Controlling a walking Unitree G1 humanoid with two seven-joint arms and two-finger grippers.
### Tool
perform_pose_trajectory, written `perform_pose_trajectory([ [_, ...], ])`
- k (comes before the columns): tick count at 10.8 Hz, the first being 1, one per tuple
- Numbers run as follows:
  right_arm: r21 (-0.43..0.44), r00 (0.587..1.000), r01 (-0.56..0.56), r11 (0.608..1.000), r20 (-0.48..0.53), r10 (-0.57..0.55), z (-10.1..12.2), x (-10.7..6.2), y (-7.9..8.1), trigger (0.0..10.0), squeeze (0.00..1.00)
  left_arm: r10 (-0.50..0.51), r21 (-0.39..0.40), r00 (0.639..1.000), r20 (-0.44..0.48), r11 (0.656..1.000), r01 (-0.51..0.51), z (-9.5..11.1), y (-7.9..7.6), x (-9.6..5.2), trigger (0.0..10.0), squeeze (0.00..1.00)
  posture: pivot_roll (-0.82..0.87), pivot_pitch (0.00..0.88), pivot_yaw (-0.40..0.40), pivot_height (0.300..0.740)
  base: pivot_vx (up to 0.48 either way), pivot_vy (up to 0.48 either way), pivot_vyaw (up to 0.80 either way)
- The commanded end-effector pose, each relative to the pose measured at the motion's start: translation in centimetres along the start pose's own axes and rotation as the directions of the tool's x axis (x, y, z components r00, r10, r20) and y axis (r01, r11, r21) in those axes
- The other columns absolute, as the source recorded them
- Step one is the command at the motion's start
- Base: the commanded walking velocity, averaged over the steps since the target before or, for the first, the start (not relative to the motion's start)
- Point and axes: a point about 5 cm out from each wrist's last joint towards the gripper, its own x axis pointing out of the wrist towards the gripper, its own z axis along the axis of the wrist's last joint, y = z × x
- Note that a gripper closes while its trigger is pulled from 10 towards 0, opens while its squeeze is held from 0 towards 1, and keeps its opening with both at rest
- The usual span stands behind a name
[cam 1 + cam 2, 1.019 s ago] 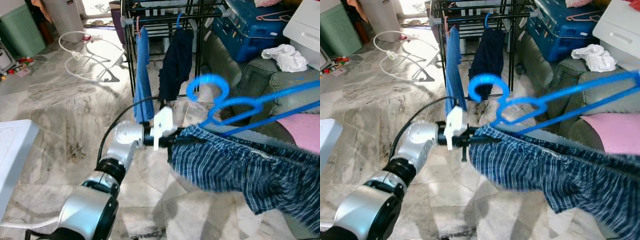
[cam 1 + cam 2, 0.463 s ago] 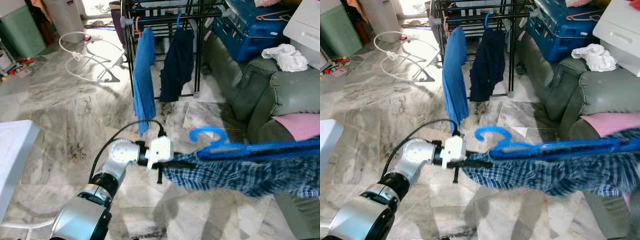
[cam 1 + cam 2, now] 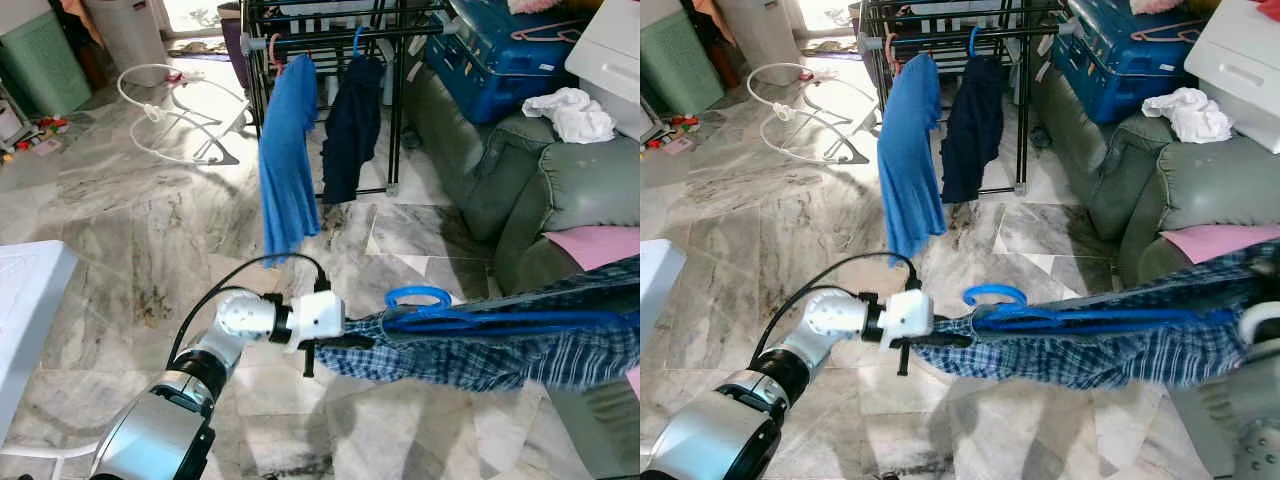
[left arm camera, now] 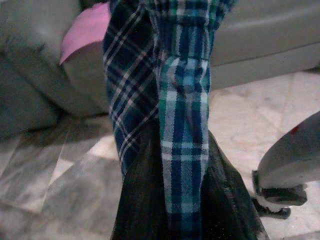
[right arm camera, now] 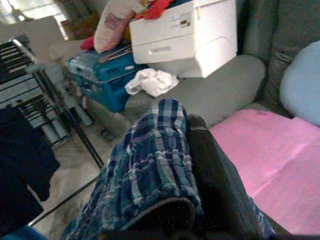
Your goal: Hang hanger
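Blue plastic hanger (image 3: 480, 318) held level above the marble floor (image 3: 120, 220), hook (image 3: 417, 297) toward the left hand (image 3: 335, 342), bar running off toward the sofa. Open waist around it, checked cloth (image 3: 470, 355) in navy, green and white, stretched between both hands. Left hand closed on the near end of the cloth, black fingers (image 3: 345, 342) buried in the fold; white wrist block (image 3: 318, 317) and black cable (image 3: 250, 275) just behind. Right hand (image 5: 175, 220) clamped on the far end of the same cloth, as seen from the right wrist.

Beyond, black drying rack (image 3: 300, 30) with a bright blue garment (image 3: 286, 160) and a dark navy garment (image 3: 352, 125) hanging side by side, the navy one on its own blue hook. White tubular frame on the floor beside the rack. Grey-green sofa (image 3: 530, 190) to the right, pink cushion (image 3: 600, 248) on the seat, white rag (image 3: 572, 113) on the arm. Blue suitcase (image 3: 505, 50) behind it, white printer (image 5: 185, 35) alongside. Green bin (image 3: 45, 60) far left; white counter (image 3: 25, 310) edge near left. No legible writing anywhere.
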Motion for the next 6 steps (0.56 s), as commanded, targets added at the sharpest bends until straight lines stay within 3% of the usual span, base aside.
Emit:
perform_pose_trajectory([
  [1, -0.015, 0.999, -0.012, 1.000, 0.040, 0.013, 1.1, 0.0, 0.4, 0.0, 0.00, 0.038, -0.028, 0.997, -0.060, 0.999, -0.039, -0.9, -0.1, -0.4, 0.0, 0.00, -0.12, 0.079, 0.019, 0.740, 0.000, 0.000, 0.00],
  [3, -0.057, 1.000, -0.022, 0.998, 0.019, 0.023, 0.6, 0.0, 0.3, 0.0, 0.00, 0.177, -0.127, 0.984, -0.036, 0.976, -0.180, -1.0, 0.8, -0.3, 0.0, 0.00, -0.12, 0.075, 0.014, 0.740, 0.000, 0.000, 0.00],
  [6, -0.064, 1.000, 0.003, 0.998, 0.011, -0.002, 0.2, -0.1, -0.4, 0.0, 0.00, 0.236, -0.118, 0.967, -0.099, 0.962, -0.247, -1.6, 1.2, -1.1, 0.0, 0.00, -0.11, 0.073, 0.016, 0.740, 0.000, 0.000, 0.00],
])
